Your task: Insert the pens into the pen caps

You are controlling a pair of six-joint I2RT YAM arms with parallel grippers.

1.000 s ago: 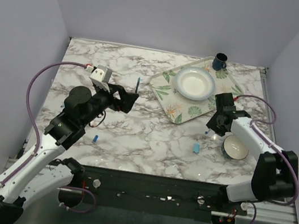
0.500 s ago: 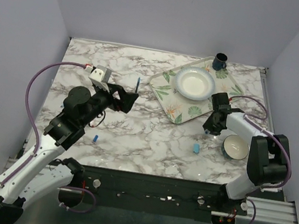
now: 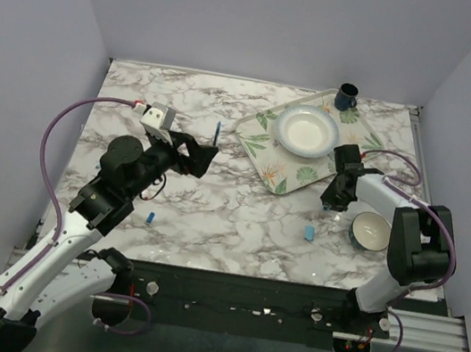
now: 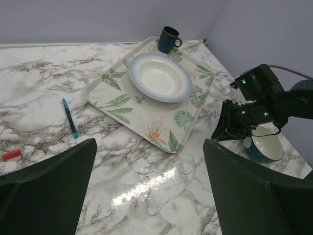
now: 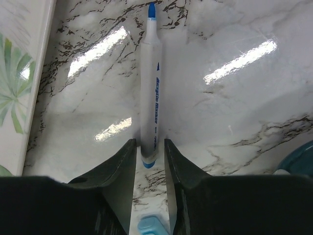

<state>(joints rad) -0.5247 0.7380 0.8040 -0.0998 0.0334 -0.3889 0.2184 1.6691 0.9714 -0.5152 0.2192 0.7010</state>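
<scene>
Right pincer point(image 5: 148, 143) straddling pen point(image 5: 150, 98) end, contact unclear, left pincer point(image 4: 149, 143) spread, cap point(image 5: 149, 226) cropped

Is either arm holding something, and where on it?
The right end effector brackets a white pen at its blue-banded end, but a firm grip cannot be confirmed. The left end effector is open and empty.

White pen point(image 5: 150, 93), blue tip, lying flat; light blue cap point(image 5: 148, 226) near its end.
</scene>
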